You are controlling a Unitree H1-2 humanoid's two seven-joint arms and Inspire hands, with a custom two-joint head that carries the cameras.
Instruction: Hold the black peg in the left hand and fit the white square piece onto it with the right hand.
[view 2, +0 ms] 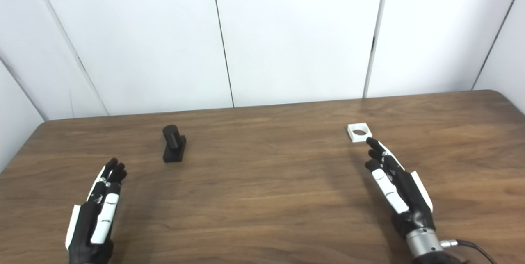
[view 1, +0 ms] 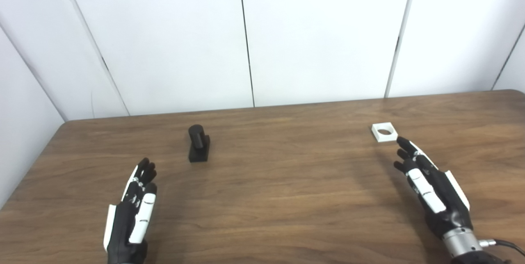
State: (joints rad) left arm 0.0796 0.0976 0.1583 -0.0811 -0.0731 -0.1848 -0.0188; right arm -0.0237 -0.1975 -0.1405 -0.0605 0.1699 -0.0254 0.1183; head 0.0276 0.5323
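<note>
Peg [view 1: 199, 143] and white square piece [view 1: 384, 131] sit toward the tabletop's [view 1: 287, 198] far edge, well apart; left hand [view 1: 133, 210] and right hand [view 1: 430, 188] hover released, holding nothing.

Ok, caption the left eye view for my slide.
Open left hand and right hand flank the untouched peg and white piece.

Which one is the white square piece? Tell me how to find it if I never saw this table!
Look at the brown wooden table and go toward its far right part, near the white wall. Just past the fingertips of the right hand lies the white square piece, flat on the wood. It is the only white thing on the table and has a round hole through its middle, unlike the black peg over on the left.
</note>
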